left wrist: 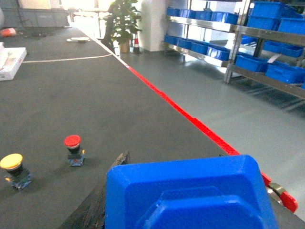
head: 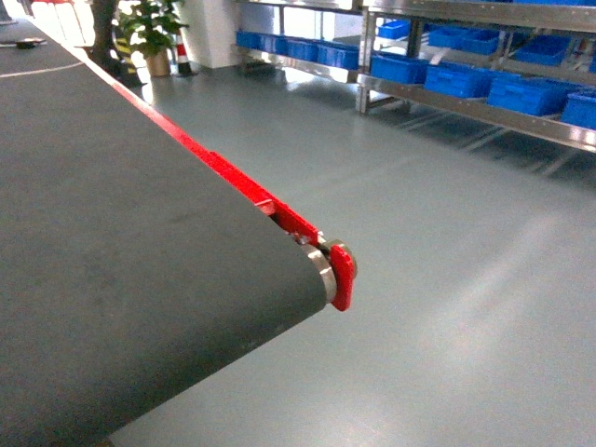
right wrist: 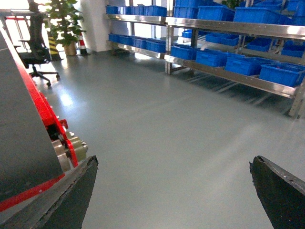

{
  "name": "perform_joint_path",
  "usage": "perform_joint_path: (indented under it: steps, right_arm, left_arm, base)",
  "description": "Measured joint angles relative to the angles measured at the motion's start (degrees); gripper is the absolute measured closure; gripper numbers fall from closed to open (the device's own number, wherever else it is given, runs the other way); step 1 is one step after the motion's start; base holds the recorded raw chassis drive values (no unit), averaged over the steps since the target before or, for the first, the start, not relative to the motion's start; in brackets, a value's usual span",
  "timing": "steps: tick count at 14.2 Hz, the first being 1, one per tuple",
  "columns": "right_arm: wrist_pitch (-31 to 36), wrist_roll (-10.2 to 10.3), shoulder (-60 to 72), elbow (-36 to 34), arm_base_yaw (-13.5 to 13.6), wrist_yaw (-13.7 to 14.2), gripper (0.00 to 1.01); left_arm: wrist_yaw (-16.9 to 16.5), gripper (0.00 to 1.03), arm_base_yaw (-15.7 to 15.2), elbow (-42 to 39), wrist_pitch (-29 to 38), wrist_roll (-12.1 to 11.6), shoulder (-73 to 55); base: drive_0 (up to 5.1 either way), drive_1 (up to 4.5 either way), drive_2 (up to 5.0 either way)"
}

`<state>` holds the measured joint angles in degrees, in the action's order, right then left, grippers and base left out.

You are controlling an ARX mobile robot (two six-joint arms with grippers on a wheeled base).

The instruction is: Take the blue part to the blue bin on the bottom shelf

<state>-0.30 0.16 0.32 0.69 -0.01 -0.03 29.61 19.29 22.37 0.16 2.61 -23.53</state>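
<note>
The blue part (left wrist: 190, 195), a chunky moulded plastic piece, fills the bottom of the left wrist view. My left gripper (left wrist: 174, 164) is shut on it above the dark conveyor belt (left wrist: 71, 105); one dark finger (left wrist: 107, 195) shows at its left, the other is hidden behind it. My right gripper (right wrist: 174, 164) is open with nothing between its fingers, hanging over the grey floor beside the belt's end. Blue bins (right wrist: 281, 74) stand on the bottom shelf (right wrist: 228, 76) of the steel rack, far across the floor. Neither gripper shows in the head view.
The belt's red side rail and end roller (head: 331, 265) jut toward the floor. A red push button (left wrist: 73, 149) and a yellow one (left wrist: 13, 169) sit on the belt. A potted plant (head: 154, 37) and an office chair (right wrist: 35, 47) stand at the back.
</note>
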Motion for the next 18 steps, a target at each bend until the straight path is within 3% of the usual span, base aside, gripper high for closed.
perform_joint_path:
  steps: [18]
  right_arm:
    - [0.0,0.0,0.0,0.0,0.0,0.0,0.03]
  left_arm:
    - [0.0,0.59,0.0,0.0,0.0,0.0,0.0]
  base:
    - [-1.6,-1.59,-1.6]
